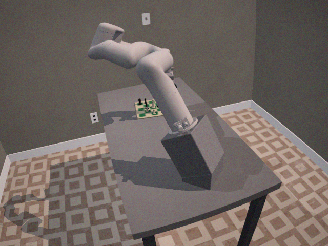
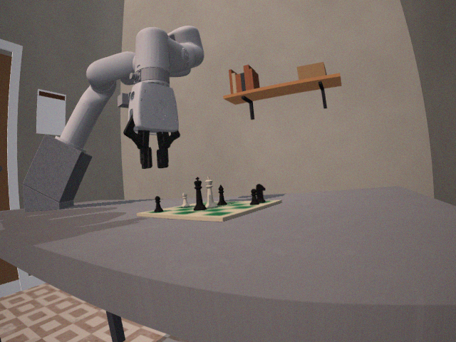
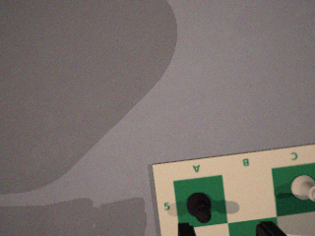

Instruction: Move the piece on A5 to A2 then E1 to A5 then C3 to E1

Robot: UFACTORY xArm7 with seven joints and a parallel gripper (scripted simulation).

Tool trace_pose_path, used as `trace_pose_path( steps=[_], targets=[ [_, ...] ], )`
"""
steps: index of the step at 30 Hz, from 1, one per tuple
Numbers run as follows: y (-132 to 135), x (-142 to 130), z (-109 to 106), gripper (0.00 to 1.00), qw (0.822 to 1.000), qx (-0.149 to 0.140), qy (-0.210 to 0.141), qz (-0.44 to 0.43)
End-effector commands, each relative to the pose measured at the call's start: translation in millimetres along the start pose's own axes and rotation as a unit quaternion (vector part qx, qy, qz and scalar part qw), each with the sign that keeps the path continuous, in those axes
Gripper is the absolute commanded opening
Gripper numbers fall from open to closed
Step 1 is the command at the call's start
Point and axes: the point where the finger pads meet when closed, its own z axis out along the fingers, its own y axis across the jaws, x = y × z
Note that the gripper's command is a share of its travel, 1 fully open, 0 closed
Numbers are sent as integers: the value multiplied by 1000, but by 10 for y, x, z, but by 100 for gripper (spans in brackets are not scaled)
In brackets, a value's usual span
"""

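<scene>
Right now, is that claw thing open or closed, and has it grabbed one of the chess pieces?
Gripper: partly closed, a narrow gap between its fingers, holding nothing; it hangs above the black pawn.

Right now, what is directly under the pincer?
The pincer hangs empty above the board corner, where a black pawn stands upright on A5. Its fingertips cover part of the next row.

Five black pieces [image 2: 199, 194], two white [image 2: 209, 192]

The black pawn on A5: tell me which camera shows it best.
Wrist view: the black pawn fills square A5, seen from above beside the printed labels. Exterior shows it small at the board's near-left corner. In the top view it is tiny and hard to single out.
</scene>
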Motion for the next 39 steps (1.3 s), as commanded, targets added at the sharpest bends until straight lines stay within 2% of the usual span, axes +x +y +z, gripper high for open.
trace_pose_path(
  steps=[1,20,39],
  targets=[
    [-8,-14,-16,35,1000,0,-2,0],
    [-8,-15,73,35,1000,0,-2,0],
    [-9,-17,329,35,1000,0,-2,0]
  ],
)
